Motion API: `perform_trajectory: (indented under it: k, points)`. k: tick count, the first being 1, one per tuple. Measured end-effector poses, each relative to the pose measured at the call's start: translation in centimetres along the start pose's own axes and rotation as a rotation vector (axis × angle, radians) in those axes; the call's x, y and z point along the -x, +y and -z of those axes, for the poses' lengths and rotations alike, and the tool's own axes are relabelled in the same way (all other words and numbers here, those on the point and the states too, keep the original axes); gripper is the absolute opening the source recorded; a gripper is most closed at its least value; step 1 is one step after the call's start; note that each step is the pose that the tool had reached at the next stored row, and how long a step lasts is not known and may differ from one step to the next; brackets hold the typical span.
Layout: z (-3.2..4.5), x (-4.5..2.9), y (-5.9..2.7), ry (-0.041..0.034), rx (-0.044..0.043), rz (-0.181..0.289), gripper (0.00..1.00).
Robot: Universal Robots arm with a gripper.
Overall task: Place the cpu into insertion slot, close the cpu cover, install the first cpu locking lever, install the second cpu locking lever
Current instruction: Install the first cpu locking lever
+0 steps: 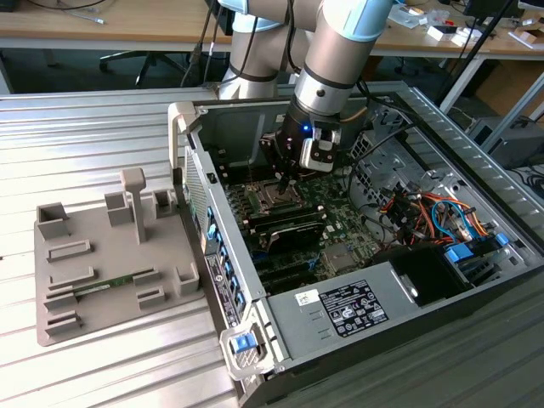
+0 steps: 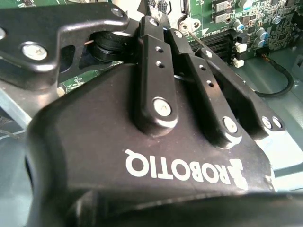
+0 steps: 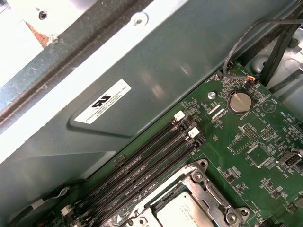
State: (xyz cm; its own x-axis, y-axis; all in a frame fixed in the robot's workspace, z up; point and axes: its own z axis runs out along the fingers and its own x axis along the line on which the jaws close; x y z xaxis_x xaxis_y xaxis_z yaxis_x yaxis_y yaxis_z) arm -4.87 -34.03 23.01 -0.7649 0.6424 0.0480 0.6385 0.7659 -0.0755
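With the cpu [image 3: 182,215] seated in the insertion slot [image 1: 276,197] under the apparently lowered cpu cover [image 3: 215,201], the gripper [image 1: 285,177], closed and empty, hovers at 12 o'clock of it in the exterior view, so the lever-locking step seems in hand, calling for fine tip placement.

The arm [image 1: 340,59] reaches down into the open computer case [image 1: 357,255], its gripper [image 1: 285,180] just above the insertion slot [image 1: 276,197] on the green board [image 1: 331,225], while a grey fixture [image 1: 110,255] sits at the desk's [image 1: 85,119] exterior view's left.
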Motion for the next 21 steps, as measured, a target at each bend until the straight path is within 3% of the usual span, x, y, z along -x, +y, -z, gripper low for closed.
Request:
perform_trajectory:
  k: [21]
  points:
    - [0.00, 0.00, 0.00, -0.0016, -0.0010, 0.021, 0.10]
